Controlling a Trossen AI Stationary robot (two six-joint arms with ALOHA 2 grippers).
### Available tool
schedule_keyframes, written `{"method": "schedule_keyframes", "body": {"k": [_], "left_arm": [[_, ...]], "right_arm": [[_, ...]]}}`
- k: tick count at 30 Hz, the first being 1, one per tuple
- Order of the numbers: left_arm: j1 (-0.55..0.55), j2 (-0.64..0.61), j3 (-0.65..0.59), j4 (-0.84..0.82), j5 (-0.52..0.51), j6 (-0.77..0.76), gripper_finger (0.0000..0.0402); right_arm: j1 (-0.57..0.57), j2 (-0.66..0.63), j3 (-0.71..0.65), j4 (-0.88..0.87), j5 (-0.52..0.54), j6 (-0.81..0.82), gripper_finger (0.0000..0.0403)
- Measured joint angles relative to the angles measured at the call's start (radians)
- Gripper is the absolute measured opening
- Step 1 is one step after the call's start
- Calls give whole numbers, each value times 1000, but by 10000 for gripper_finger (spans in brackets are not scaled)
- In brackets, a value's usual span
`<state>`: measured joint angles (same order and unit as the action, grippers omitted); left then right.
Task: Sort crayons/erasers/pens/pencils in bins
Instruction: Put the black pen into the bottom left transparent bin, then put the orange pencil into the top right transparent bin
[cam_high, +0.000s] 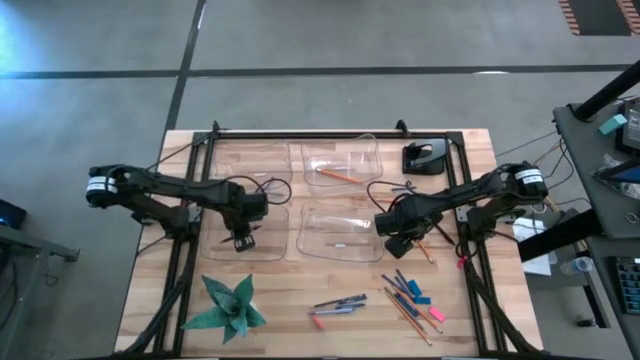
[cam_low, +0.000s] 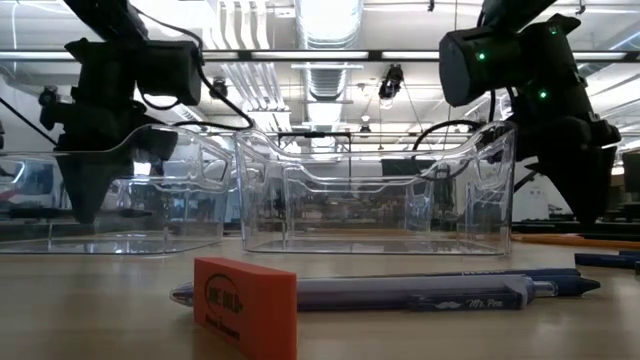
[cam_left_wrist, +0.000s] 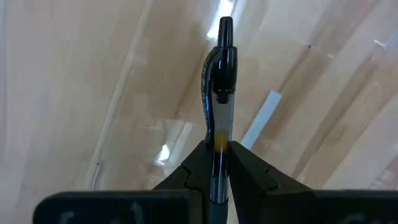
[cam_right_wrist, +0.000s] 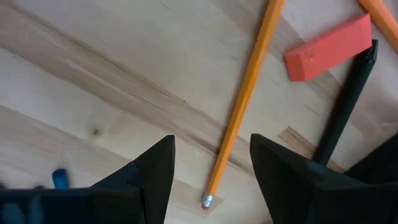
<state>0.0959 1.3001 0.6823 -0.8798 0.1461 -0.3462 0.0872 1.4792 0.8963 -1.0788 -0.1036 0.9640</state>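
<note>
From my console, the left end effector (cam_left_wrist: 216, 165) was clamped narrow on a pen (cam_left_wrist: 219, 87) with a clear barrel and black clip, which stuck out ahead of the fingers (cam_left_wrist: 186, 174) over a clear bin. In the high view that left end effector (cam_high: 243, 240) hung over the near-left bin (cam_high: 275, 250), one of four clear bins on the desk (cam_high: 330, 340).

The right end effector (cam_right_wrist: 211, 168) stood wide, fingers apart with nothing between them but the desk below. An orange pencil (cam_right_wrist: 239, 118) ran up between the fingers, its eraser end just under the gap. A red eraser (cam_right_wrist: 328, 48) lay just beyond the far finger, a black pen (cam_right_wrist: 348, 99) beside it. In the high view the right end effector (cam_high: 393, 246) sat at the right edge of the near-right bin (cam_high: 335, 232).

The far-right bin (cam_high: 345, 165), beyond the right end effector, held one pencil (cam_high: 335, 174). Nearer me than that end effector lay the loose pile: pencils (cam_high: 405, 312), blue crayons (cam_high: 404, 283), erasers (cam_high: 430, 307), and to its left more pens (cam_high: 338, 304).

A green paper star (cam_high: 228, 306) lay nearer than the left end effector. A black tape dispenser (cam_high: 425, 158) sat at the far right.
</note>
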Motion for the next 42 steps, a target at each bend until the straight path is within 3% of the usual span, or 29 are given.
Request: {"method": "schedule_keyframes", "body": {"k": [6,17,27,34,42], "left_arm": [[0,14,6,15,1,-16,33],[0,9,28,6,14,-93,113],[0,-105,165,6,32,-119,116],[0,-198,251,7,32,-141,116],[0,-268,298,11,22,-215,116]], "right_arm": [[0,0,-1,6,1,-30,201],[0,0,-1,16,1,-35,201],[0,0,-1,22,-2,4,201],[0,-4,-7,29,1,-94,201],[0,-155,-31,71,27,-74,201]]}}
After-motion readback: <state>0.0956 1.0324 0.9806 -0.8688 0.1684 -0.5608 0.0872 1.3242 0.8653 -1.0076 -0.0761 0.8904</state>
